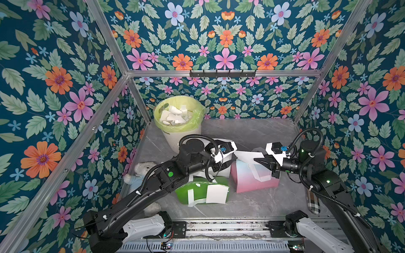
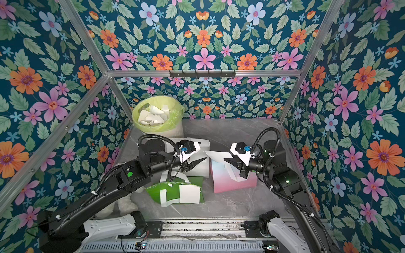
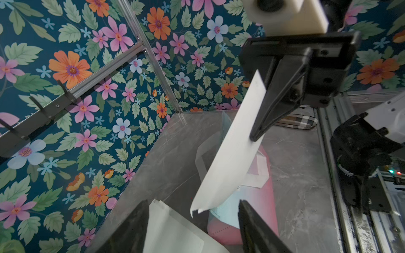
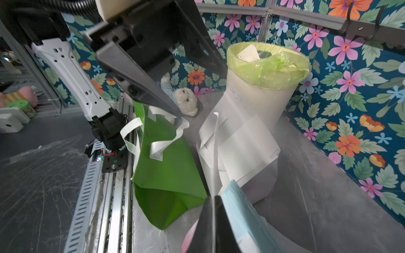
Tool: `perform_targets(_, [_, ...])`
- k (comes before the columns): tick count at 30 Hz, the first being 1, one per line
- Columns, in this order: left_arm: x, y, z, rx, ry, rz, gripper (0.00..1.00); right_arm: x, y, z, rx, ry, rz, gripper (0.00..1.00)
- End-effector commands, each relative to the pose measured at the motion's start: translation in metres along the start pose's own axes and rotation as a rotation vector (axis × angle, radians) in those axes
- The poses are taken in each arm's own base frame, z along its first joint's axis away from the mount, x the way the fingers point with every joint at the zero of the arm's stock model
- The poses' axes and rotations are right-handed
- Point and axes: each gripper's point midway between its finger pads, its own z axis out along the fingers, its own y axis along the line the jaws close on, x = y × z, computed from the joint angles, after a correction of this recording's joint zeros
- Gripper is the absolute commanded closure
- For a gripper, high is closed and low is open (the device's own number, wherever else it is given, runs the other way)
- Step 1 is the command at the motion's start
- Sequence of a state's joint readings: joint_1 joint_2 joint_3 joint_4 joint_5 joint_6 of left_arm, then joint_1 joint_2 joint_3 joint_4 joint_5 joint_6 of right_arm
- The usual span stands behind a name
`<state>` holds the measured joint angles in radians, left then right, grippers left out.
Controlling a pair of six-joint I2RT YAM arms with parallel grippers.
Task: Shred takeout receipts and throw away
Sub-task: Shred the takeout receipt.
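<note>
Right gripper (image 1: 257,161): jaws together, clamped on one edge of a white receipt (image 1: 244,156). The sheet was held in the air above the pink bag (image 1: 252,181), and its free end reached toward the left gripper (image 2: 198,163).

Left gripper: jaws apart, nothing between them touched. In the left wrist view its fingers (image 3: 135,227) stood on either side of the sheet's free corner, clear of the paper. That corner showed a small notch.

Second receipt (image 1: 217,193): whole, flat on the face of the green bag (image 1: 186,192), which lay on the desk (image 1: 252,203) in front of the left arm.

A third sheet could not be told apart from the white bag (image 4: 252,135).

Bin (image 1: 175,140): far-left corner of the desk, yellow-green liner, white paper scraps (image 1: 173,115) inside.
</note>
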<state>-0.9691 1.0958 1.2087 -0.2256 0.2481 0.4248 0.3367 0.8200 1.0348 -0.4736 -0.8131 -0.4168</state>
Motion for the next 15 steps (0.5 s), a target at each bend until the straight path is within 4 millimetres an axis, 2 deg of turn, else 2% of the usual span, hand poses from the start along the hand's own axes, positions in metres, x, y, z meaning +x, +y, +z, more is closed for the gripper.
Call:
perform_targets(1, [-0.009, -0.015, 0.001, 0.093, -0.038, 0.018, 0.39, 0.001, 0.005, 0.000, -0.017, 0.001, -0.092, 1.00])
perform_targets(10, [-0.005, -0.027, 0.015, 0.166, -0.015, 0.009, 0.53, -0.002, 0.016, 0.007, -0.080, -0.008, -0.138, 1.00])
perform_targets(15, [0.000, -0.028, 0.018, 0.166, 0.002, 0.020, 0.56, -0.005, 0.019, 0.008, -0.091, -0.015, -0.155, 1.00])
